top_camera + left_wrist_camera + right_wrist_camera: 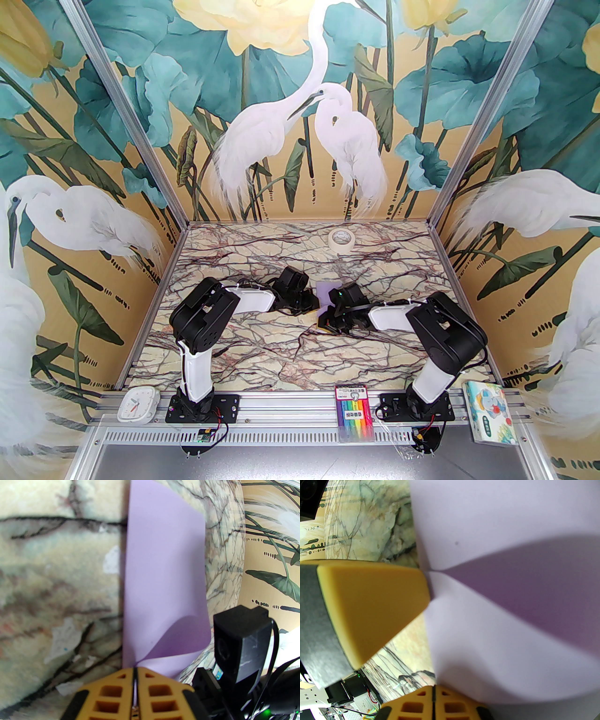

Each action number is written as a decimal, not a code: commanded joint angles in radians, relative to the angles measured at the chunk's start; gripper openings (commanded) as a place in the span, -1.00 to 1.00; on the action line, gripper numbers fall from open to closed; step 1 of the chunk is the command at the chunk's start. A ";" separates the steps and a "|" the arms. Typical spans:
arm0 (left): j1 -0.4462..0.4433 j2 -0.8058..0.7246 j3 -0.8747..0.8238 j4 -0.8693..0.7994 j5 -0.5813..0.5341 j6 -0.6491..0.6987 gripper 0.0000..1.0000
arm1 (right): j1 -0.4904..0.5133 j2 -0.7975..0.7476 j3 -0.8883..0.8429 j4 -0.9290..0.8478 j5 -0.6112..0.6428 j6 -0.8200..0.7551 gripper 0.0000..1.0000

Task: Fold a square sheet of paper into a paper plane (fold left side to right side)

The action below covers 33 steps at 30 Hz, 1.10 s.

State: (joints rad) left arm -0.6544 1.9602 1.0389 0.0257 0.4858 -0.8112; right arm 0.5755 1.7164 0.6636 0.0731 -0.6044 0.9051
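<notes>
- Where the two arms meet at the middle of the marbled surface (262, 356), a pale lavender sheet of paper (326, 291) lies between them, part flat and part lifted.
- From the left wrist, the left claw (135, 669) is pressed narrow, its yellow tips clamped on the near edge of the sheet of paper (164, 573).
- Beyond that grip the paper runs away from the claw, lying long and flat on the marble. Its near right corner curls up and casts a darker purple shadow.
- From the right wrist, the right claw (433, 691) is also narrow, fingers together, with the lower edge of the sheet of paper (499, 632) running right into its tips.
- A yellow finger (370, 606) of the left claw comes in from the side there and touches the paper's edge where it puckers.
- From above, the left claw (313, 303) and right claw (324, 323) sit just beside each other.
- A white tape roll (341, 241) stands well apart, near the far wall.
- A small white clock (137, 404), a pack of markers (355, 412) and a tissue pack (490, 412) rest along the near rail.
</notes>
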 commanded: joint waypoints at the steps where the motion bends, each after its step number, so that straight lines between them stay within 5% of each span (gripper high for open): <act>1: 0.004 0.011 0.027 -0.010 0.012 0.011 -0.82 | 0.009 0.041 0.005 -0.068 0.022 -0.013 -0.85; 22: 0.005 0.018 0.037 -0.020 0.009 0.014 -0.83 | 0.070 -0.011 0.001 -0.135 0.005 -0.062 -0.82; 33: 0.005 0.007 0.027 -0.020 0.020 0.021 -0.83 | 0.034 -0.141 0.024 -0.113 0.042 -0.068 -0.62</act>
State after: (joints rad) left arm -0.6544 1.9610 1.0500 -0.0074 0.4953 -0.8108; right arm 0.6281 1.6199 0.6800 -0.0269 -0.5900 0.8482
